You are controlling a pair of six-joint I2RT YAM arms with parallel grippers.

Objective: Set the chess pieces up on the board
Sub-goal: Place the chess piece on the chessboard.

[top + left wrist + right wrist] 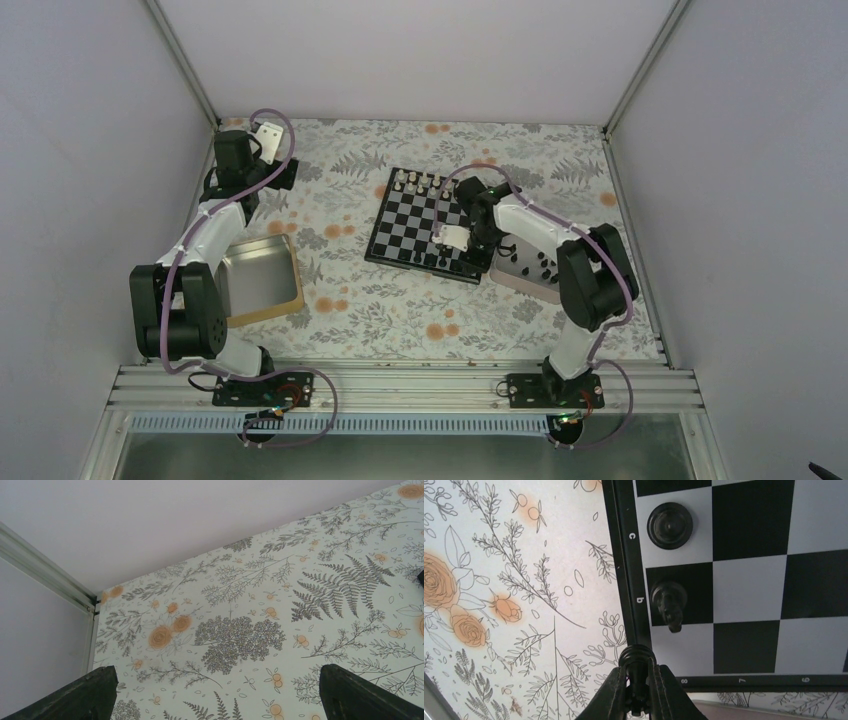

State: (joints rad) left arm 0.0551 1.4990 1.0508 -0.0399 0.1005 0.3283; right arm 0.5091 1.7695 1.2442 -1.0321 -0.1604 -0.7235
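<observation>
Right gripper (638,692): the fingers are clamped on the stem of the held piece (637,659), a tiny black one whose ringed head juts out past the fingertips.
Held piece: it sits at the corner of the board (754,590), over the black border beside the pale corner square. Whether it touches the board cannot be told.
Just ahead of the right gripper: a knight-like piece (668,602) stands on the dark square marked b.
Further ahead: a round-topped piece (669,525) stands on the pale square marked c.
To the left of the right fingers: only the floral tablecloth (499,605).
Only the right wrist view shows: the grip itself, the border letters and numbers, and the shapes of the two nearest pieces.
Only the top view shows:
- the whole board
- a row of pale pieces (420,182) on the edge farthest from the right gripper
- black pieces (432,260) along the edge the right gripper works at
- a pink tin (520,282) just beside the board under the right arm, holding loose black pieces (532,262)
- a gold-rimmed tin (262,282) well apart from the board, beside the left arm

Left gripper (220,687): the fingers stand wide apart, with tablecloth showing between them. It hangs near the far left corner, well away from the board.
</observation>
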